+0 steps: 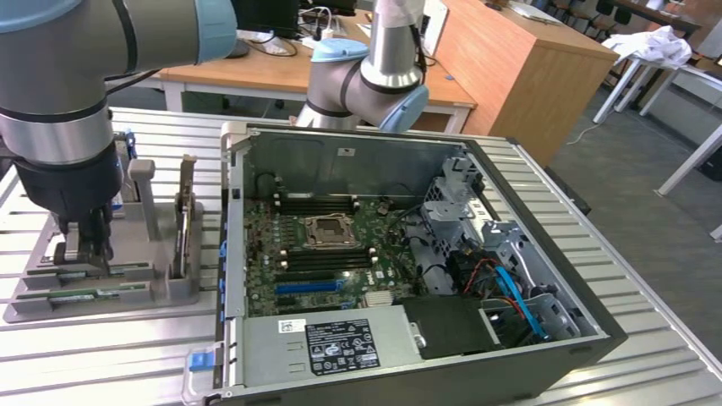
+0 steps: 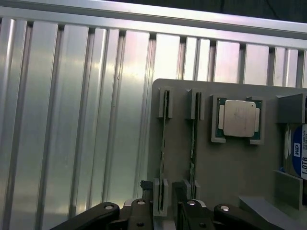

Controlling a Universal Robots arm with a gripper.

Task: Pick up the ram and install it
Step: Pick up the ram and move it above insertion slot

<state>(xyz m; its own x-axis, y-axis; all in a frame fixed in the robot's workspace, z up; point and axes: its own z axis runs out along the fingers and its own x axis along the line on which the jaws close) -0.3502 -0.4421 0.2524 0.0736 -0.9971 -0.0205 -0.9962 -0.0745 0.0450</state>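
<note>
- Slatted aluminium table (image 1: pixel 113 355): bears everything listed.
- Open black tower computer case (image 1: pixel 338 161): lies on its side, toward the exterior view's right, with the green motherboard (image 1: pixel 293 254) exposed.
- Grey-and-blue robot arm (image 1: pixel 57 101): reaches down over the tray at the exterior view's left.
- Flat grey plastic parts tray (image 2: pixel 230 172): on the table, just beside the case.
- Black two-finger gripper (image 2: pixel 164 213): low over the tray, jaws part open, gripping nothing, one finger either side of one end of the ram. Contact cannot be told.
- Hard drive with blue-and-white label (image 2: pixel 298 153): in a tray recess.
- Square silver processor chip (image 2: pixel 239 118): flat in its own recess.
- Long, narrow green ram (image 2: pixel 164 139): on edge in a tray slot.
- Second similar stick (image 2: pixel 193 143): in the neighbouring slot.
</note>
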